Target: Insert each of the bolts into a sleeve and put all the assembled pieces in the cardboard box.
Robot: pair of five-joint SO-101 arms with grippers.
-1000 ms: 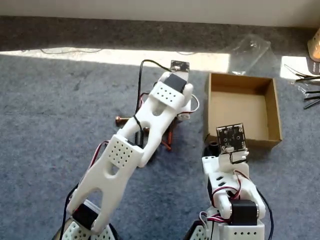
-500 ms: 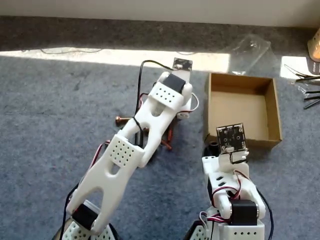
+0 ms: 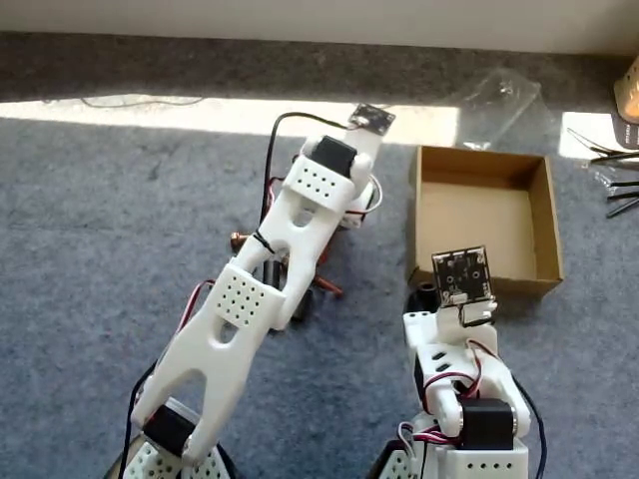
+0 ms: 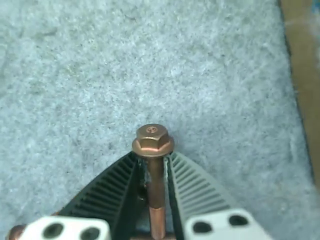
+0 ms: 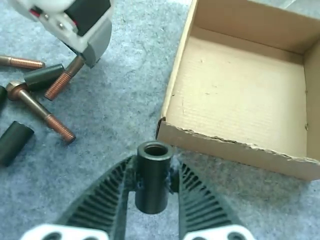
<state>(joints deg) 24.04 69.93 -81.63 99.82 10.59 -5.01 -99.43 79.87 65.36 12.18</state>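
Standing open-topped on the grey carpet, kept the cardboard box just ahead of the right gripper, with a narrow strip of bare carpet between the box's ragged near wall and the fingertips. Showed more bare carpet between the box's side wall and the left gripper, near but apart.

Pinched a copper bolt by its shank between the left fingers, with the hex head poking past the tips over bare carpet and the threaded end sticking out behind them. Stretched the left arm long and slantwise across the carpet, its wrist level with the box's far half.

Clamped a dark sleeve between the right fingers, its open bore turned toward the wrist camera. Kept the right arm folded short, close over its base.

Left the loose bolts and loose sleeves lying flat in a cluster on the carpet under and beside the left arm, well apart from the box.

Caught a band of sunlight across the carpet beyond the arms, and a crumpled clear plastic bag just past the box's far wall.
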